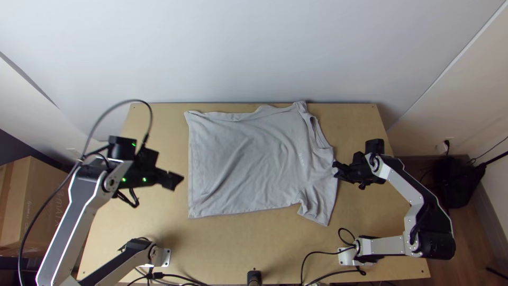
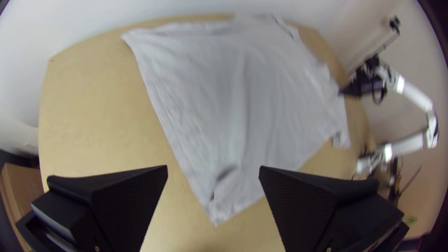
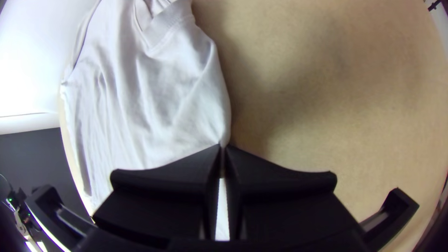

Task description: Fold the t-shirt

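The pale grey T-shirt (image 1: 248, 164) lay spread over the middle of the table, its straight hem edge (image 1: 189, 164) toward the left of the top view and its shoulder end toward the right. Shallow wrinkles ran through the body. At the lower right of that view a short sleeve (image 1: 320, 209) stuck out toward the near edge; farther up, a dark-lined opening (image 1: 319, 132) showed along the right-hand edge.

The right gripper (image 1: 336, 170) was at the shirt's right-hand edge, between that opening and the sleeve. In the right wrist view the right gripper (image 3: 222, 147) had its two fingers closed together on a small pinch of the fabric, which drew up to a point at their tips.

The left gripper (image 1: 177, 181) was raised beside the hem edge, well apart from its partner. Its fingers stood wide apart in the left wrist view, with nothing held between them.

Under the shirt was the light wooden table (image 1: 222, 243), a small black device (image 1: 254, 277) at its near edge. Beyond the far edge rose a pale wall (image 1: 254, 53), and a cardboard box (image 1: 34, 206) stood off to the left.
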`<action>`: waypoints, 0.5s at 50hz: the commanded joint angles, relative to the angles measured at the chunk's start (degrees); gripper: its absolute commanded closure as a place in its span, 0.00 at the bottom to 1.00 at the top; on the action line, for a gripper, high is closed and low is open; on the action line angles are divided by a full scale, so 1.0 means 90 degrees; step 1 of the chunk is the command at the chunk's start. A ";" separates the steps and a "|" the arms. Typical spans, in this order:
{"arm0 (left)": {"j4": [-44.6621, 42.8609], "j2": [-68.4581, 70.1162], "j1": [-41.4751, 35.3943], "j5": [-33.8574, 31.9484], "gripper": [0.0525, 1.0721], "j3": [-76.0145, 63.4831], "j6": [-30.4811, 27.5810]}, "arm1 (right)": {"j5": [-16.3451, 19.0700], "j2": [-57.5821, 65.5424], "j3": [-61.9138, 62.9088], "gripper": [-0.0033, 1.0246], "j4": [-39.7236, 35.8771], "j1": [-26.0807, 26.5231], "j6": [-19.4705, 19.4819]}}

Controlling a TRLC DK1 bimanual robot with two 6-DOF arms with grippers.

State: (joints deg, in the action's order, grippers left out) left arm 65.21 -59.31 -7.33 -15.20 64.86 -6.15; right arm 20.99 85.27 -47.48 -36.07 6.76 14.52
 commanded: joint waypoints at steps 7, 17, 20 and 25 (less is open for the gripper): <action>0.1036 0.0398 -0.1617 0.1015 0.09 -0.1357 -0.0410 | -0.0028 -0.0539 0.0139 0.97 -0.0113 0.0000 0.0085; 0.1133 -0.0617 -0.1744 0.1025 0.09 -0.1748 0.0205 | 0.0001 -0.0969 0.0237 0.97 -0.0386 -0.0244 0.0281; 0.0918 -0.0871 -0.1734 0.1025 0.09 -0.1875 0.0273 | 0.0001 -0.1077 0.0305 0.97 -0.0396 -0.0361 0.0378; 0.0049 -0.0852 -0.1744 0.1054 0.18 -0.2226 0.0342 | 0.0001 -0.1213 0.0364 0.97 -0.0416 -0.0459 0.0457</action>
State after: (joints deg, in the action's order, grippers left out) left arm 69.49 -66.50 -22.68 -6.15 48.07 -4.49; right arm 21.02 76.25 -46.04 -38.74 3.66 16.75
